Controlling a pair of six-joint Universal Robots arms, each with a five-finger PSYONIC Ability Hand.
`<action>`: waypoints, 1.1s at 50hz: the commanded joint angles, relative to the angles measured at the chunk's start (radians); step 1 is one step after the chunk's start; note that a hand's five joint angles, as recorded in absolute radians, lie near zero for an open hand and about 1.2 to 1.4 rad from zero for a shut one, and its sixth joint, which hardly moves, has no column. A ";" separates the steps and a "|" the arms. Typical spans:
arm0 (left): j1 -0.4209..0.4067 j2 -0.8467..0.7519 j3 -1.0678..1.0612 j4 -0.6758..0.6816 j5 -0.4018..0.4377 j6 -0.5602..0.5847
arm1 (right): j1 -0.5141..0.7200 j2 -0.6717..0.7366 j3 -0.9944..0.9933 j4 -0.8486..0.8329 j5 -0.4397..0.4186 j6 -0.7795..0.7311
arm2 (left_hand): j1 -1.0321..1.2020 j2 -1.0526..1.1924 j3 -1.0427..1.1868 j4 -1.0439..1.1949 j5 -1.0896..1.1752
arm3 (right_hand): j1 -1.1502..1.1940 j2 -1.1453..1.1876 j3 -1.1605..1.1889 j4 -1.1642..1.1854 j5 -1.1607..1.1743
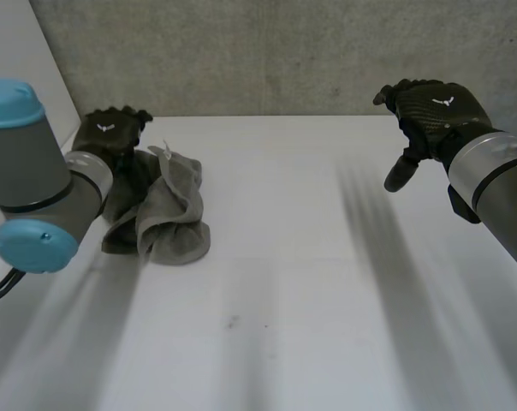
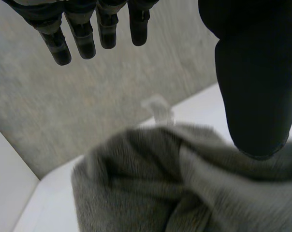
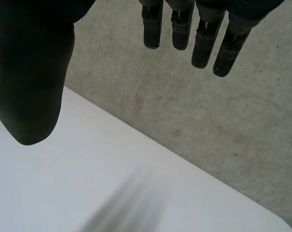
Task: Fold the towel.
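Head view: crumpled towel [image 1: 169, 214] beside left hand [image 1: 111, 128]

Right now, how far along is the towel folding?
Done: nothing visible; the towel lies in a crumpled heap near the left edge of the table. In hand: the left hand hovers at the heap, fingers straight, gripping nothing; the right hand hangs open over bare table, well apart from the towel. Left: grasp it, spread it flat, and make every fold.
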 commanded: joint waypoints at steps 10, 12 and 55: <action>0.035 -0.405 0.259 0.075 0.024 0.214 | 0.036 0.165 0.030 -0.054 -0.154 -0.002 | 0.059 0.063 0.063 0.062 0.031 | -0.047 -0.073 -0.067 -0.083 -0.056; 0.035 -0.425 0.262 0.078 0.024 0.230 | 0.045 0.196 0.039 -0.079 -0.182 -0.002 | 0.065 0.069 0.069 0.068 0.037 | -0.047 -0.073 -0.067 -0.083 -0.056; -0.405 -0.087 -0.160 0.080 0.037 -0.031 | 0.050 0.299 0.029 -0.229 -0.068 0.001 | 1.224 1.228 1.228 1.228 1.196 | -0.047 -0.073 -0.067 -0.083 -0.056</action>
